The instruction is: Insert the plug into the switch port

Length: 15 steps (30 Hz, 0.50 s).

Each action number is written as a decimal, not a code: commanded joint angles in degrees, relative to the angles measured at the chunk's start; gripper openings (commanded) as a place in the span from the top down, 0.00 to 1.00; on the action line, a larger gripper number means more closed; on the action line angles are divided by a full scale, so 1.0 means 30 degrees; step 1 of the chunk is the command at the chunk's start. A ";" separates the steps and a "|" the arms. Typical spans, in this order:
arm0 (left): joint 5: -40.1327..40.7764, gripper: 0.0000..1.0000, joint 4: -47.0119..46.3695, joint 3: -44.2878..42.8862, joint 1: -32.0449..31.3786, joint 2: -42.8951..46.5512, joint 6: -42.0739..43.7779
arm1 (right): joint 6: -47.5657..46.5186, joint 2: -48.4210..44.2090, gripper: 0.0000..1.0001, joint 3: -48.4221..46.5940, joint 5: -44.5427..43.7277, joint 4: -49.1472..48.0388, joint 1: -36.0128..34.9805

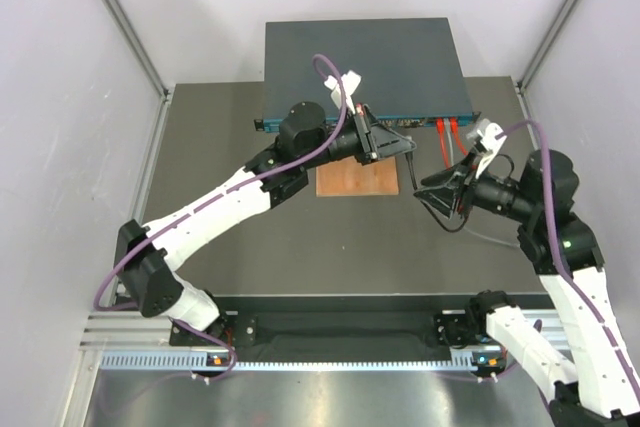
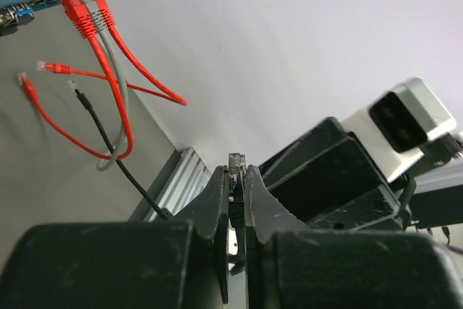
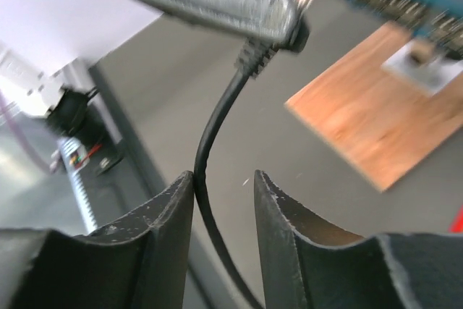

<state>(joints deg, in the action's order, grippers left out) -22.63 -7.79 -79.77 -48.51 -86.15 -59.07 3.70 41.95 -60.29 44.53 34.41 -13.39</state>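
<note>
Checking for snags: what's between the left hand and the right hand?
A black cable spans the gap from the left hand to the right hand. This shows in the top view.

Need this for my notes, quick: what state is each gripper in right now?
Left gripper: closed, holding the plug.
Right gripper: open, with the black cable passing between its jaws, not clamped.

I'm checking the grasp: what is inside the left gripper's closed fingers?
A small clear plastic plug, pinched between the left gripper's black fingers; only its tip pokes out past them. The fingers cover the rest of it, so how deep it sits cannot be seen.
</note>
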 commanded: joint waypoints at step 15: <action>0.0660 1.00 -0.2881 0.0456 -0.0412 -0.0434 -0.2136 | 0.2631 0.0400 0.62 0.0409 -0.1251 -0.5289 -0.0108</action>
<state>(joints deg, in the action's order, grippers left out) -20.53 -11.46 -78.65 -49.17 -87.68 -64.64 9.63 42.85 -59.37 41.10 23.22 -13.41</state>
